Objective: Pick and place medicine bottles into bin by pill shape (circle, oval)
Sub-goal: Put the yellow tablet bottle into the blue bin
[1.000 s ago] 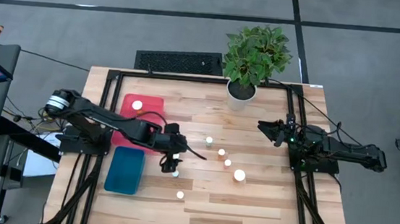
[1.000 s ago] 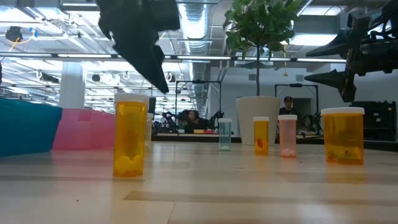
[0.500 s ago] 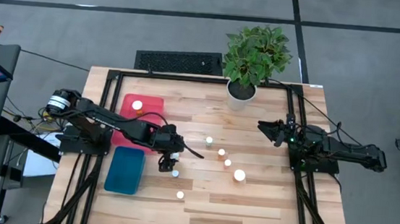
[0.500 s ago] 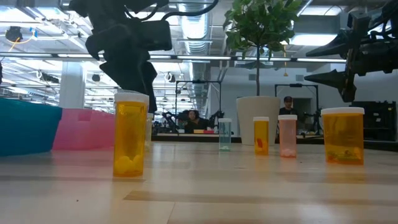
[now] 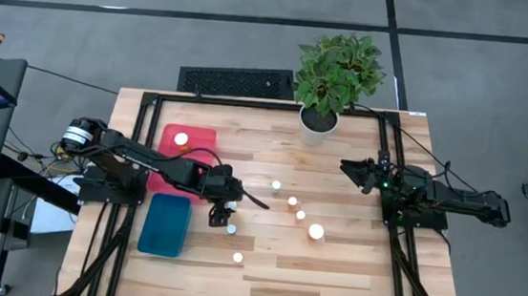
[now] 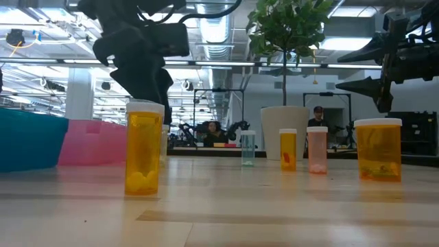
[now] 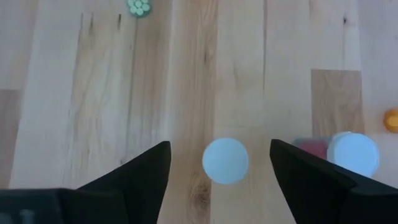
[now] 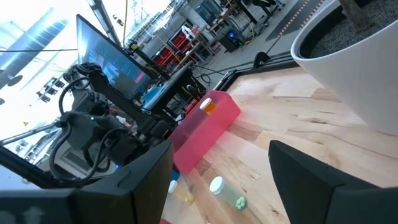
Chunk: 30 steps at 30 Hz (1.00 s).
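Several small white-capped medicine bottles stand on the wooden table. My left gripper (image 5: 223, 215) is open and points steeply down over one white-capped bottle (image 7: 225, 160), also seen from above (image 5: 231, 229). Its fingers stand on either side of the cap with a gap on each side. A pink-bodied bottle (image 7: 352, 153) stands just outside one finger. The other bottles form a row (image 5: 292, 201) toward the table's middle, and an amber one (image 6: 144, 147) stands nearest the front edge. My right gripper (image 5: 353, 167) waits open and level at the table's right, above the wood.
A red bin (image 5: 197, 152) holding one bottle (image 5: 181, 139) sits at the far left, with a teal bin (image 5: 164, 224) in front of it. A potted plant (image 5: 332, 77) stands at the far edge. People sit in the room behind the table (image 6: 317, 113).
My left gripper has come down over the white-capped bottle and a little toward the table's left, then held still. No bottle has moved.
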### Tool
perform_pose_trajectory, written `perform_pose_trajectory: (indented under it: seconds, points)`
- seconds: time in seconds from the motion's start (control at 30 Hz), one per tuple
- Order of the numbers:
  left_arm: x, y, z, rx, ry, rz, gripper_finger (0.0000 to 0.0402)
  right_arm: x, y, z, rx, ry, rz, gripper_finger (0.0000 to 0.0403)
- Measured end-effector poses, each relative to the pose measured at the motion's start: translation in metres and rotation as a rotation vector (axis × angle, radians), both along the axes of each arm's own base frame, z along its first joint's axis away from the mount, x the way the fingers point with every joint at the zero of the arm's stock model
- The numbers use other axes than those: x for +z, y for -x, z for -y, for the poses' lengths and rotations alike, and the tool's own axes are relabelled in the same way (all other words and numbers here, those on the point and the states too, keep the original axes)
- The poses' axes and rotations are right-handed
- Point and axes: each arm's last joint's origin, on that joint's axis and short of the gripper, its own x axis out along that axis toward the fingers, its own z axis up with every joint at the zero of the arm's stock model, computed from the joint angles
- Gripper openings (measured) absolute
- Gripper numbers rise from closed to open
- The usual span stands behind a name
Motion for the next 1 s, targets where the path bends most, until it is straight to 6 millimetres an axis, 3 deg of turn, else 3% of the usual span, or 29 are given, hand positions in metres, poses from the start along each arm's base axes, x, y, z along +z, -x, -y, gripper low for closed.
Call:
perform_pose_trajectory:
  seconds: [0.6,1.0]
  points:
    - [-0.012,-0.004,0.003,-0.014,-0.041,-0.034,0.0261,0.0,0.0,0.0,0.002,0.0,-0.003,0.0276]
    - [-0.012,-0.003,0.003,-0.03,-0.043,-0.041,0.0161,-0.001,0.0,0.0,0.003,-0.001,-0.007,0.0276]
